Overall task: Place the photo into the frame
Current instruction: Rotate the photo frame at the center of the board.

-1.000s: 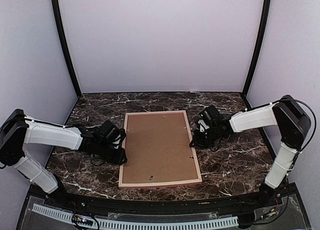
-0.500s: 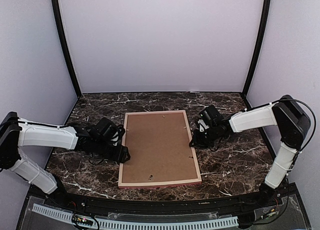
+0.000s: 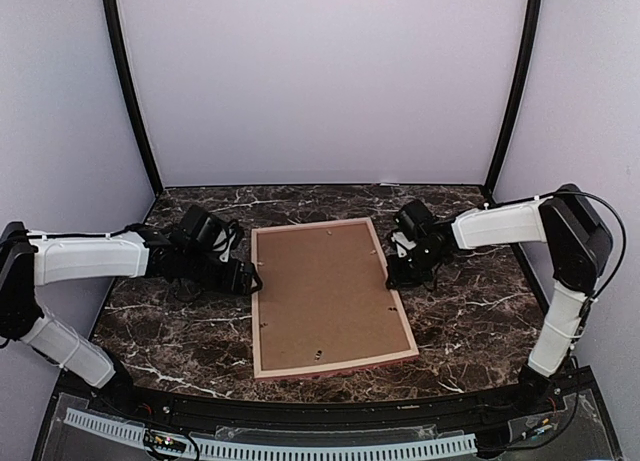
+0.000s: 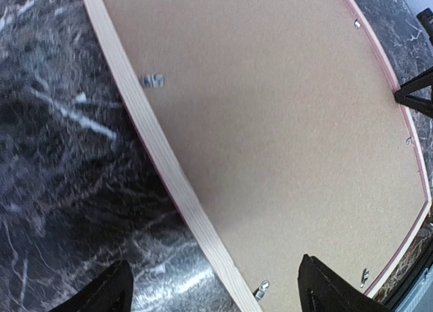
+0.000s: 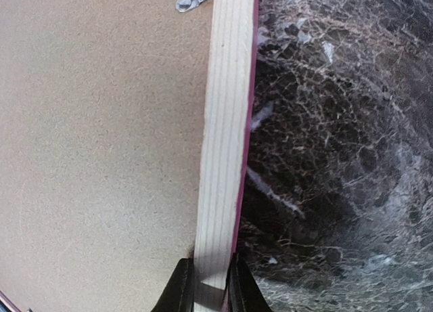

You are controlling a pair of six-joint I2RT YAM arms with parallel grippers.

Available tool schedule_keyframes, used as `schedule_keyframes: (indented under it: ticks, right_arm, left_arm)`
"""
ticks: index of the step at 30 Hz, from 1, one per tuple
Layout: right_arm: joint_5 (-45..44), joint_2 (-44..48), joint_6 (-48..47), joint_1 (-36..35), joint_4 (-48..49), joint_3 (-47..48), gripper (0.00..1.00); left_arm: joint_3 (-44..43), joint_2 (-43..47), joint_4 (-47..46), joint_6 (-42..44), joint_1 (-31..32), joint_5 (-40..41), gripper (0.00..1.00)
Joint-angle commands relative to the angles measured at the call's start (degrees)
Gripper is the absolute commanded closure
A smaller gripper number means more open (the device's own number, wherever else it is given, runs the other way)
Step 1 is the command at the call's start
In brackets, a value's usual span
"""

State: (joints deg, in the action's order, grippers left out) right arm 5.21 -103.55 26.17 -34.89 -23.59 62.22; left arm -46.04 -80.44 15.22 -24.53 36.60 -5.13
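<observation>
The right gripper is clamped on the frame by its pale wooden rail. The left gripper is spread wide, with the opposite rail running between its jaws and the brown backing board ahead.

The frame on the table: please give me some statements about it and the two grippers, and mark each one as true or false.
1. The frame lies back side up on the table. True.
2. The left gripper is clamped shut on the left rail. False: it is open, with one finger on each side of that rail.
3. The right gripper is shut on the frame's right rail. True.
4. The photo lies on top of the backing board. False: no photo shows in any view; the brown board is bare.
5. Small metal tabs sit along the board's edges. True.
</observation>
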Motion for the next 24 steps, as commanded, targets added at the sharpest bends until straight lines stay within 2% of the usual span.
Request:
schedule_keyframes:
  ticks: [1,7,12,17,20,22,24]
  right_arm:
    - [-4.6,-2.76,-12.24,0.62,-8.08,3.99,0.97]
    - [-2.75,-5.67,-22.97,0.7,-10.51,9.56,0.95]
    - [3.06,-8.41,-29.02,0.8,-10.25,12.51,0.94]
    - [6.73,-10.35,-33.35,1.58,-10.66,16.83,0.89]
    - [8.23,-11.11,-34.08,2.78,-10.79,19.0,0.8]
    - [9.12,-10.79,-33.97,3.54,-10.58,19.57,0.66]
    - [9.79,-9.62,-33.33,4.32,-9.84,19.13,0.57]
  left_arm:
    - [-8.51,-4.16,0.65,5.86,-2.59,-3.18,0.12]
    - [-19.62,-13.01,1.89,11.64,-5.15,-3.52,0.08]
    - [-28.95,-22.13,2.99,17.51,-7.7,-2.88,0.08]
    - [-34.72,-28.22,5.59,23.49,-9.46,-0.52,0.08]
    - [-37.87,-31.95,7.44,26.12,-10.77,-0.65,0.08]
    - [-39.51,-33.91,8.48,27.7,-11.36,-1.4,0.09]
    - [-40.97,-35.58,9.66,29.07,-11.86,-2.85,0.12]
